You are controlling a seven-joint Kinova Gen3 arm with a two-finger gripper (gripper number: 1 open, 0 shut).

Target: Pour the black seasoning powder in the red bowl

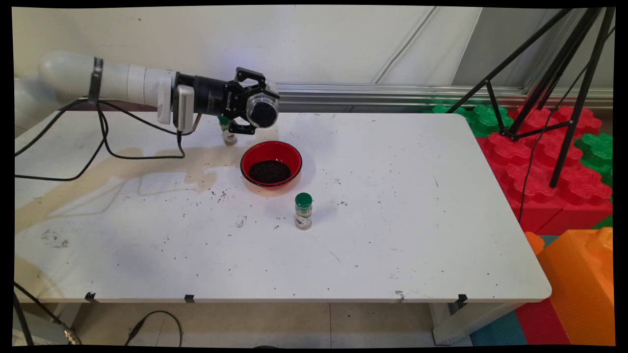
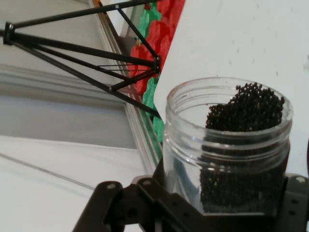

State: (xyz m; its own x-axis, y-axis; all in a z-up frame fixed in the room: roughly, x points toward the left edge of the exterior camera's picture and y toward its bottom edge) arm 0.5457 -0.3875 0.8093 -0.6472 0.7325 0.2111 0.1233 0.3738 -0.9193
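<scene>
Jar of dark granules (image 2: 227, 145): clear, lidless and wide-mouthed, it sits clamped in the black gripper (image 1: 255, 113), tipped on its side so that its open mouth faces outward above and just behind the red bowl (image 1: 271, 164). Going near to far along the white table (image 1: 392, 235): a small spice bottle with a green cap (image 1: 303, 211) stands upright by itself, apart from the bowl; then comes the red bowl, with a dark heap of the same granules in its bottom and loose specks scattered over the tabletop around it; behind the bowl, under the arm, a second small green-capped bottle (image 1: 227, 130) stands upright; beyond the table's far right corner are a black tripod (image 1: 554, 98) and red and green foam blocks (image 1: 539, 162). In the hand view the fingers close on the jar's lower body, leaving the threaded neck free. It looks like a rigid, smooth-walled, fairly light plastic jar, so it could slip or turn in the pads if squeezed loosely; the body below the threads seems the sound place to hold. The granules lie banked to one side and would likely run out freely with any further tilt.
</scene>
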